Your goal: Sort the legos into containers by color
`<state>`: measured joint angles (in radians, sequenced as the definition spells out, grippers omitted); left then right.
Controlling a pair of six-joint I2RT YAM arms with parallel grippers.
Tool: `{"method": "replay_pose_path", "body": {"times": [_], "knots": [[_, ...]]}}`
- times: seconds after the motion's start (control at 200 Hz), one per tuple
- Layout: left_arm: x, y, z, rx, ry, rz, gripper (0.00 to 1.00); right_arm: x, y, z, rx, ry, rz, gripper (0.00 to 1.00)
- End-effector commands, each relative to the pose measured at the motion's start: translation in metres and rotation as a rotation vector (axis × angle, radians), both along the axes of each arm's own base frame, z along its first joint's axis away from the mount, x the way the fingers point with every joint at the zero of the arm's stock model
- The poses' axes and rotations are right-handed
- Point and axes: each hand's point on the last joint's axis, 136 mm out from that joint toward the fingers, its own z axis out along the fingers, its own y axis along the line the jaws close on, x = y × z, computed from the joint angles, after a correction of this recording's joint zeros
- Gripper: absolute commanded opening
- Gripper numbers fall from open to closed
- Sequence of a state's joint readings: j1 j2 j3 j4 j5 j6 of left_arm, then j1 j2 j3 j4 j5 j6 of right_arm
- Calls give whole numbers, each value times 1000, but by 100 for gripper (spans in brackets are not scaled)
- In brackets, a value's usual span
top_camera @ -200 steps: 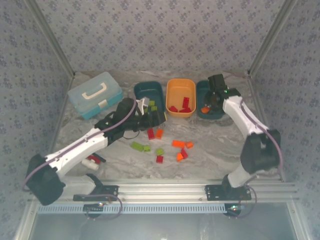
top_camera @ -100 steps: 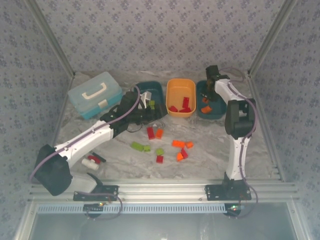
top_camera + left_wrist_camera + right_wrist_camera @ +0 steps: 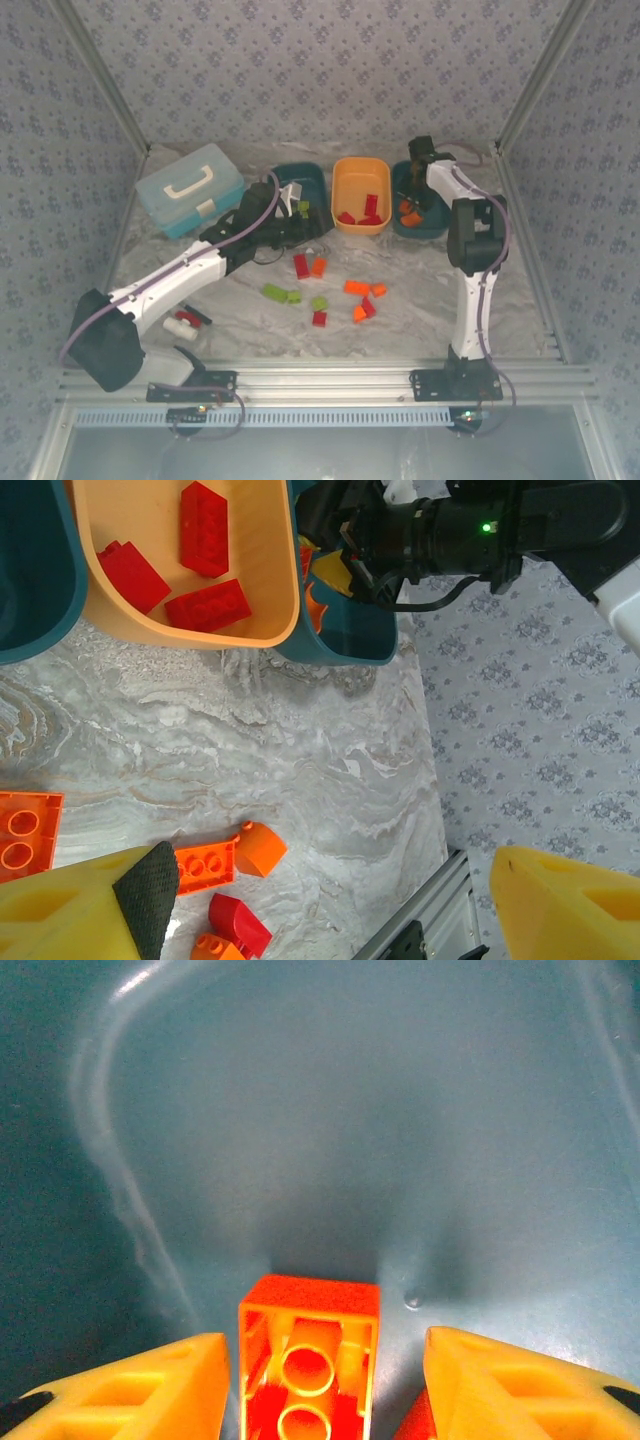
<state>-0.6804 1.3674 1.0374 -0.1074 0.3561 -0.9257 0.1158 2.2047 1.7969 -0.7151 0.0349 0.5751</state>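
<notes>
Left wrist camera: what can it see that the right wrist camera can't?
Left wrist view: the orange tub holding three red bricks, and loose bricks on the marble table. Right wrist view: a close-up of an upside-down orange brick between the right gripper's open fingers. Both: the teal tub on the right.

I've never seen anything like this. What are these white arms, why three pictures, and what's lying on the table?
These are two robot arms bolted at the near edge of a table. One picture looks down from overhead; the other two come from cameras on each wrist, so yellow fingers frame them. On the table lie loose legos, a light blue case, a left teal tub, and an orange tub holding red bricks. The right gripper is open inside the right teal tub, an orange brick lying between its fingers. The left gripper is open, holding nothing.
</notes>
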Motion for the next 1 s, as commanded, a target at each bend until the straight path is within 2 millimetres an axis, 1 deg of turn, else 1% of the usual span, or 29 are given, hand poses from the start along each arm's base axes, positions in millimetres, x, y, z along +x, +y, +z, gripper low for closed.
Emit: {"method": "replay_pose_path", "body": {"times": [0.0, 0.065, 0.085, 0.1, 0.145, 0.185, 0.19, 0.205, 0.215, 0.23, 0.245, 0.26, 0.265, 0.28, 0.285, 0.315, 0.375, 0.385, 0.39, 0.41, 0.475, 0.52, 0.55, 0.635, 0.699, 0.779, 0.849, 0.934, 0.994], "knots": [[-3, 4, 17, -12, -38, -9, 83, -4, -1, 76, -23, -127, 7, 54], [-6, 10, 13, -2, -35, 5, 83, -14, 1, 106, -37, -181, 13, 54], [-7, 12, 12, 2, -34, 10, 83, -18, 3, 120, -39, -208, 16, 54], [-9, 13, 12, 2, -35, 13, 83, -22, 4, 127, -39, -221, 19, 54], [-13, 19, 8, 8, -28, 22, 83, -37, 12, 144, -37, -253, 34, 53], [-17, 24, 3, 14, -20, 30, 83, -55, 24, 155, -31, -274, 61, 53], [-18, 25, 3, 15, -20, 30, 83, -55, 26, 159, -27, -288, 63, 53], [-20, 26, 1, 19, -16, 32, 83, -64, 31, 160, -24, -288, 75, 53], [-22, 28, 0, 20, -14, 33, 83, -67, 35, 164, -22, -300, 82, 53], [-24, 30, -2, 23, -10, 37, 83, -76, 39, 163, -25, -299, 94, 53], [-26, 32, -4, 26, -5, 38, 83, -86, 45, 167, -22, -308, 110, 53], [-29, 35, -6, 28, -2, 38, 83, -95, 51, 167, -24, -310, 126, 54], [-30, 36, -7, 30, -1, 39, 83, -100, 53, 161, -26, -295, 134, 54], [-33, 38, -9, 33, 4, 40, 83, -108, 59, 166, -24, -312, 149, 54], [-34, 39, -10, 35, 6, 40, 83, -113, 61, 162, -25, -301, 157, 54], [-40, 44, -14, 42, 15, 43, 83, -134, 71, 162, -26, -308, 186, 56], [-53, 55, -23, 54, 33, 47, 83, -176, 89, 150, -20, -295, 258, 59], [-56, 57, -25, 56, 36, 47, 83, -184, 90, 144, -13, -280, 254, 60], [-57, 58, -26, 59, 40, 45, 83, -187, 92, 146, -7, -285, 259, 60], [-62, 61, -28, 60, 44, 45, 83, -205, 96, 133, -7, -257, 280, 61], [-78, 73, -37, 68, 68, 46, 84, -249, 112, 113, 28, -224, 347, 64], [-88, 82, -42, 72, 81, 50, 84, -275, 121, 99, 45, -199, 400, 65], [-95, 87, -47, 79, 92, 56, 84, -291, 124, 91, 42, -180, 422, 65], [-108, 100, -53, 79, 103, 74, 84, -326, 122, 63, 13, -118, 467, 63], [-113, 107, -54, 65, 103, 92, 84, -341, 116, 46, -11, -83, 470, 60], [-117, 111, -55, 41, 101, 111, 84, -349, 119, 31, 16, -56, 483, 58], [-117, 112, -54, 25, 101, 119, 84, -349, 125, 24, 43, -53, 496, 57], [-118, 112, -53, 22, 98, 118, 84, -343, 129, 19, 51, -47, 486, 57], [-118, 112, -51, 23, 94, 117, 84, -338, 130, 14, 55, -32, 472, 54]]}}
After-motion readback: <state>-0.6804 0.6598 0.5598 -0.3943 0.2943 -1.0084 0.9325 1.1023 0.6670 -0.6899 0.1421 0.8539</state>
